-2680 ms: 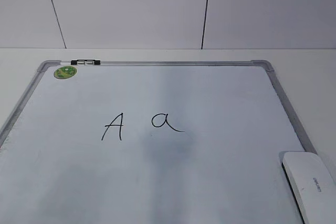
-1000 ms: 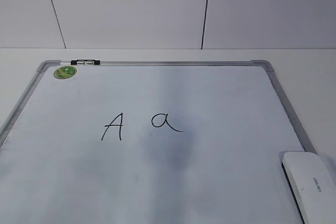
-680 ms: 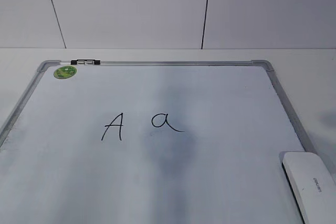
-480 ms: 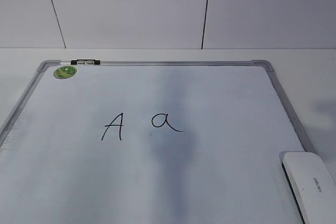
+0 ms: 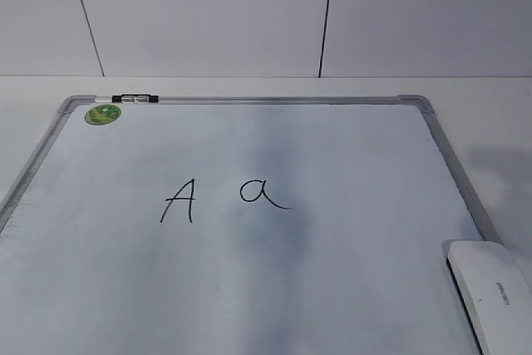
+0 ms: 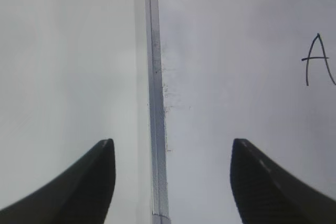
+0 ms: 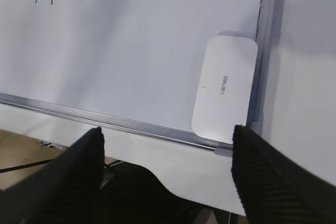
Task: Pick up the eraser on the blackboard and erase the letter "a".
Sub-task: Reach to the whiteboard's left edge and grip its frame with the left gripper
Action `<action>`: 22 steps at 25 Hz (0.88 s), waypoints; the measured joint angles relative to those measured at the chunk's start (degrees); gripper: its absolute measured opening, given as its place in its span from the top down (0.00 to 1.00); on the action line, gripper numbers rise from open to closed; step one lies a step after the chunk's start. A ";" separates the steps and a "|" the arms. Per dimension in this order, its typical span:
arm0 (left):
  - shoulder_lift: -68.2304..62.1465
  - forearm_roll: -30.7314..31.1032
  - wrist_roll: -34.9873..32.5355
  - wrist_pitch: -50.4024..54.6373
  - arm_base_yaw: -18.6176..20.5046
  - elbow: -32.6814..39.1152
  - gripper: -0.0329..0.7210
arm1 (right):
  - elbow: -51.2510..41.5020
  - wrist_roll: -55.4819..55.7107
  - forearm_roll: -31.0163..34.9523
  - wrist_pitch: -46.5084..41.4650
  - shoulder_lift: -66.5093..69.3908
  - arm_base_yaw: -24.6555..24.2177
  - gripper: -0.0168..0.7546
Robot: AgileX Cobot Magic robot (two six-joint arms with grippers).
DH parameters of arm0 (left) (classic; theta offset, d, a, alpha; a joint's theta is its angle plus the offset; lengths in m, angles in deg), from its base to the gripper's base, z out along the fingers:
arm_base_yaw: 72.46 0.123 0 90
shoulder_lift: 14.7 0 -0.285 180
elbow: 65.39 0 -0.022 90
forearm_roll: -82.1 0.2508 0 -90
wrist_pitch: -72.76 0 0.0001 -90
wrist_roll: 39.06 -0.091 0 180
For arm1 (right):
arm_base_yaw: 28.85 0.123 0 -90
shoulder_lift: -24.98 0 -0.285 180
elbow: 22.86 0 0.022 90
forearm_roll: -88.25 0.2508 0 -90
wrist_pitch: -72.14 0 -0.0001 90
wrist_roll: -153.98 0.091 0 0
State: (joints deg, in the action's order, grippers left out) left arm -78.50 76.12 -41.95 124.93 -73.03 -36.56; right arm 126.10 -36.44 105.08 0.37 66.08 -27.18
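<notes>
White table (image 5: 499, 122) under pale wall panels (image 5: 208, 14), carrying one board and little else that we can see.

Item, eraser (image 5: 492, 293): white oblong block lying flat at the near right corner of the blackboard (image 5: 349, 272), right against the frame. We judge it parked at the edge to keep the writing area free. Not gripped by anything. In the exterior view its near end is cut off by the picture edge; the right wrist view shows it whole (image 7: 224, 84), with small grey lettering too fine for us to read. Its underside is hidden.

Item, letter "a" (image 5: 263, 194): thin black marker, mid-board, intact, well apart from the eraser. In the right wrist view its top is cropped.

Item, capital "A" (image 5: 179, 200): just left of the small letter, not to be wiped.

Item, green sticker (image 5: 103, 114) at the far left corner, beside a small black-and-silver clip (image 5: 135, 99) on the frame.

Item, right claw (image 7: 165, 135): wide open, empty, raised above the board's near edge, the eraser showing between its tips.

Item, left claw (image 6: 170, 148): open, empty, straddling the board's left frame.

Neither arm shows in the exterior view. We take the grey shading on the board for shadow or old smear, and cannot say which.
</notes>
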 joint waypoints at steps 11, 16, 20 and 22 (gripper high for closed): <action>-4.03 1.01 0.00 -0.67 0.00 -0.11 0.29 | 3.44 -7.69 10.91 0.09 14.69 0.00 0.23; -4.03 1.01 0.00 -0.91 0.00 -0.11 0.29 | 4.71 -11.30 11.00 0.22 18.18 0.00 0.23; -4.03 1.12 0.00 -0.91 0.00 -0.11 0.29 | 4.91 -11.67 10.78 0.22 18.43 0.00 0.23; -4.03 1.12 0.00 -0.91 0.00 -0.11 0.29 | 4.91 -11.67 10.53 0.22 18.43 0.00 0.23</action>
State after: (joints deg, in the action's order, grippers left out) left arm -82.53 77.24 -41.95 124.02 -73.03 -36.67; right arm 131.01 -48.11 115.61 0.59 84.51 -27.18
